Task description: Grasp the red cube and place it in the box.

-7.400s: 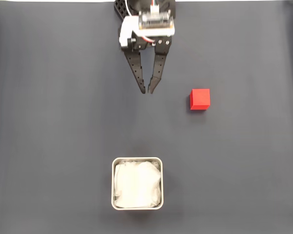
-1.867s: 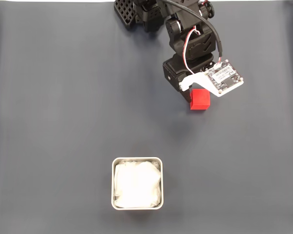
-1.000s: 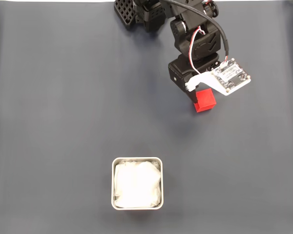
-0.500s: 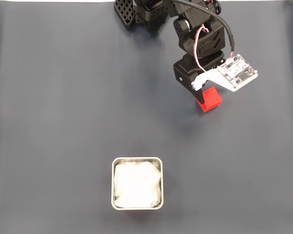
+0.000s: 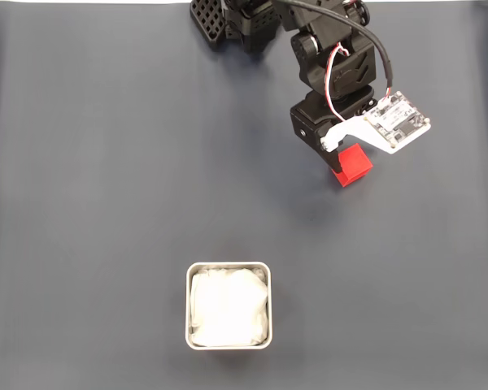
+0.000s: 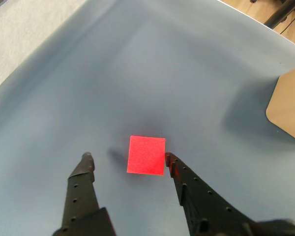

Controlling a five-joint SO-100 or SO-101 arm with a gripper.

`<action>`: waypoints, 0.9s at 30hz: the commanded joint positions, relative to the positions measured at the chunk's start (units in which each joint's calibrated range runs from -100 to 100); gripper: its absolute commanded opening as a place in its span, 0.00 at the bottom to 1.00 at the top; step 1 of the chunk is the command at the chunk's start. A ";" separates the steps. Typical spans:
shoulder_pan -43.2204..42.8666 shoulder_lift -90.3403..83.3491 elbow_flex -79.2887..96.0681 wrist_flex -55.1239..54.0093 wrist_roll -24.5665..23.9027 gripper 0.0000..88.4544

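1. The red cube point(image 6: 146, 155) sits on the dark grey table cover point(image 5: 106, 162), up and to the right in the fixed view, well apart from the box point(image 5: 228, 305) near the bottom middle. There the arm point(image 5: 329, 65) hangs over it and hides part of it.

2. In the wrist view the gripper point(image 6: 129, 160) is spread wide, holding nothing. The cube lies between the two fingers, off centre: the right finger point(image 6: 173, 167) is touching or just beside the cube's right edge, while the left finger point(image 6: 86, 164) stands clear with a gap.

3. The cube looks stiff and light, with flat matte faces that should give fair grip and no give under pressure. Nothing about it looks fragile.

4. Being so light, it will likely slide or turn if one finger pushes before the other arrives.

5. The best hold is on two opposite flat sides, fingers square to the faces and low enough to catch the middle, not a corner.

6. The box's white paper lining looks soft, so a short drop should do no harm.
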 commanded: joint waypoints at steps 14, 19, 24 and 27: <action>0.95 0.37 -2.26 -0.40 1.56 0.17; 0.95 0.54 -2.26 -0.40 1.61 0.15; 0.95 0.63 -2.07 -0.48 1.61 0.15; 1.02 0.63 -2.07 -0.57 1.56 0.14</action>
